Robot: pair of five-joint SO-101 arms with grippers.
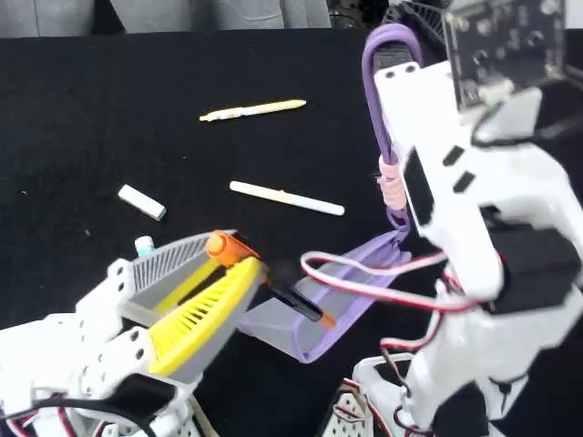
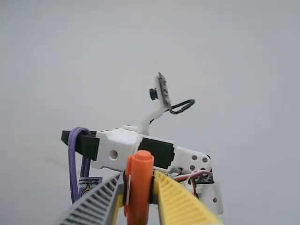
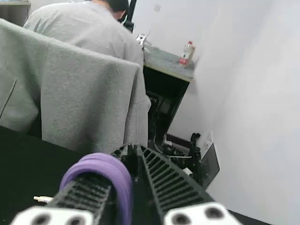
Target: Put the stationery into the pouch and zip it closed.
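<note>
My left gripper (image 1: 233, 261), with grey and yellow fingers, is shut on an orange-capped black pen (image 1: 296, 300). The pen slants down with its far end at the mouth of the purple pouch (image 1: 273, 320), which lies open on the black table. In the left wrist view the pen's orange cap (image 2: 138, 187) stands between the fingers of the left gripper (image 2: 139, 199). My right gripper (image 1: 390, 56) is raised at the right, shut on the pouch's purple strap (image 1: 372, 86). In the right wrist view the strap (image 3: 105, 173) curls over one finger of the right gripper (image 3: 127, 161).
On the black table (image 1: 109, 118) lie a yellow pen (image 1: 253, 110), a cream pen (image 1: 287, 198), a white eraser (image 1: 141, 202) and a small teal-capped item (image 1: 144, 245). A person in grey sits behind the far edge (image 3: 70, 89). Red and white cables (image 1: 364, 282) hang over the pouch.
</note>
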